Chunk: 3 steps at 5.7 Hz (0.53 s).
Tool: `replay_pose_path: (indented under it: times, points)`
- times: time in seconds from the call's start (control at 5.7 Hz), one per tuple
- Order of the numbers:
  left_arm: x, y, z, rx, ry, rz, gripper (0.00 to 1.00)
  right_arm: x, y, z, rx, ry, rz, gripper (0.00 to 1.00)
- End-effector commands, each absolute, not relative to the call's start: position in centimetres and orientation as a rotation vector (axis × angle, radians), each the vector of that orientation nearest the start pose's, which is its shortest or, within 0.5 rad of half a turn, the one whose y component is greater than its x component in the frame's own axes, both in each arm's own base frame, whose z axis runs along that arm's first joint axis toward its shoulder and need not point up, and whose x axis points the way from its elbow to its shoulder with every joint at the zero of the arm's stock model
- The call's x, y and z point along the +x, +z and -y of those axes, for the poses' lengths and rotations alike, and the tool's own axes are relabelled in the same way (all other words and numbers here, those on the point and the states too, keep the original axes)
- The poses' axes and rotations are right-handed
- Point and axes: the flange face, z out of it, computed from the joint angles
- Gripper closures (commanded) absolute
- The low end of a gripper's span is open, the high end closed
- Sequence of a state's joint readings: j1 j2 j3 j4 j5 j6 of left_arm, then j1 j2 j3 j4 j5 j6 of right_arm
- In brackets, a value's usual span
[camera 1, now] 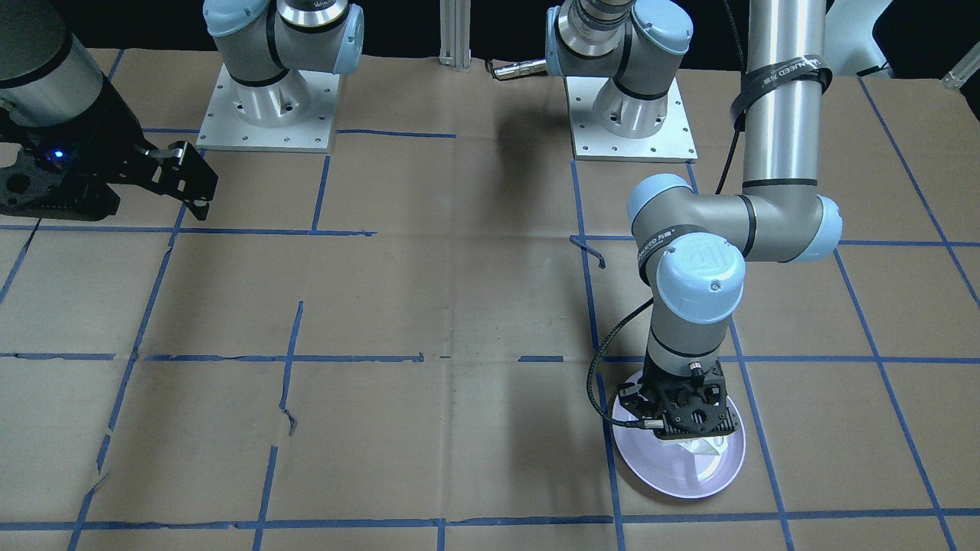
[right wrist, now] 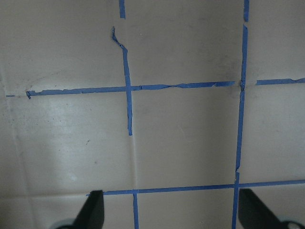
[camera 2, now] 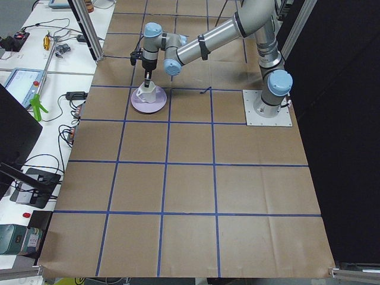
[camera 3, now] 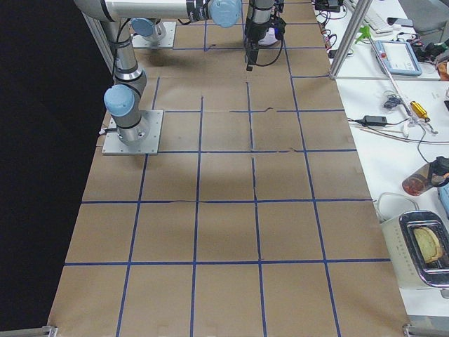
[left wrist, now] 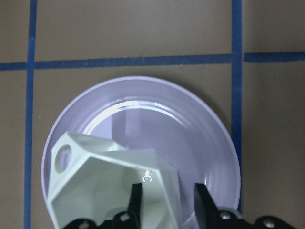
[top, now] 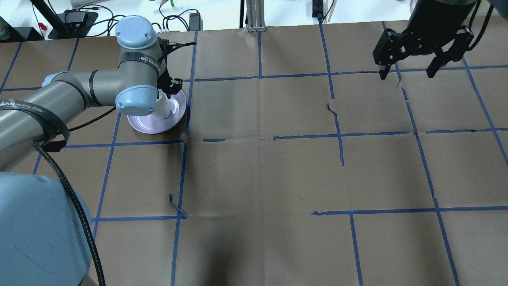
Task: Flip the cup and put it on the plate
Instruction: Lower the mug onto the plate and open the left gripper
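The white faceted cup (left wrist: 109, 191) stands mouth up on the lavender plate (left wrist: 190, 129), handle toward the view's left. My left gripper (left wrist: 167, 191) is right above it. One finger (left wrist: 136, 202) is inside the cup and the other finger (left wrist: 202, 205) is outside its right wall. Plate shows between that wall and the outer finger, so the jaws stand a little apart. The exterior left view shows the cup (camera 2: 146, 93) resting on the plate (camera 2: 148, 105). My right gripper (top: 406, 74) is wide open and empty, far across the table.
Brown paper with a blue tape grid covers the table (top: 262, 171). The plate (top: 147, 125) lies in a far square on my left side. Both arm bases (camera 1: 268, 107) (camera 1: 632, 115) stand at the table's robot side. Desks with cables and tools line the table's far side.
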<state>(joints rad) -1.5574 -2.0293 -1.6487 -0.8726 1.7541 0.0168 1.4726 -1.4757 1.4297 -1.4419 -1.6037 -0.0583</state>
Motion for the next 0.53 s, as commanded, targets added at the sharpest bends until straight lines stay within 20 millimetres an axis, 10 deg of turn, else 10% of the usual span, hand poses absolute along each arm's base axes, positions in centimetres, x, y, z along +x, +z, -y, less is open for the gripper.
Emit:
replay_pose_path:
  times: [0.0,0.35]
  points:
    - [-9.6,34.9,62.0,-0.032,-0.079,-2.963,0.01,7.8,49.6,53.3,0.061,0.135,-3.165,0.0]
    - [-12.3,41.4,58.7,-0.172,0.021,-3.068,0.01,7.8,49.6,53.3,0.061,0.135,-3.165,0.0]
